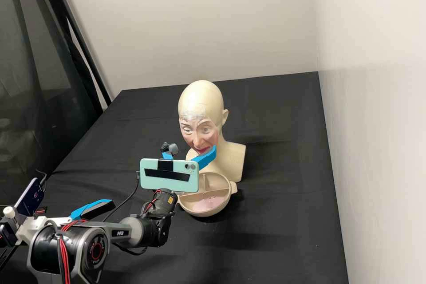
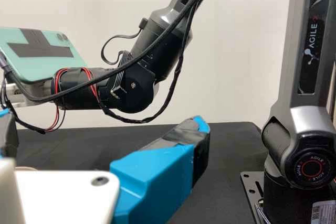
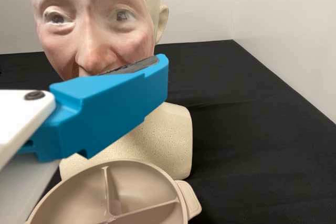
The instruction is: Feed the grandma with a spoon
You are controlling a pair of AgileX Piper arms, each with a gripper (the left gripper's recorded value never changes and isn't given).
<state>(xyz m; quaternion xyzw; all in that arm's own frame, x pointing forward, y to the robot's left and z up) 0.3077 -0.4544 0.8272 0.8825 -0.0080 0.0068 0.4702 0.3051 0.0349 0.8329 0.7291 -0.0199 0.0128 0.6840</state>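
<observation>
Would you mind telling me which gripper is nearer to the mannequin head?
Right. The right gripper is at the mouth of the mannequin head; the left gripper sits low over the near left of the bench, well away.

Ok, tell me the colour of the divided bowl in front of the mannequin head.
The bowl is beige; the high view shows it best.

Beige bowl (image 1: 205, 211), cream-and-pink mannequin head (image 1: 202, 113), black bench (image 1: 275, 142).
</observation>
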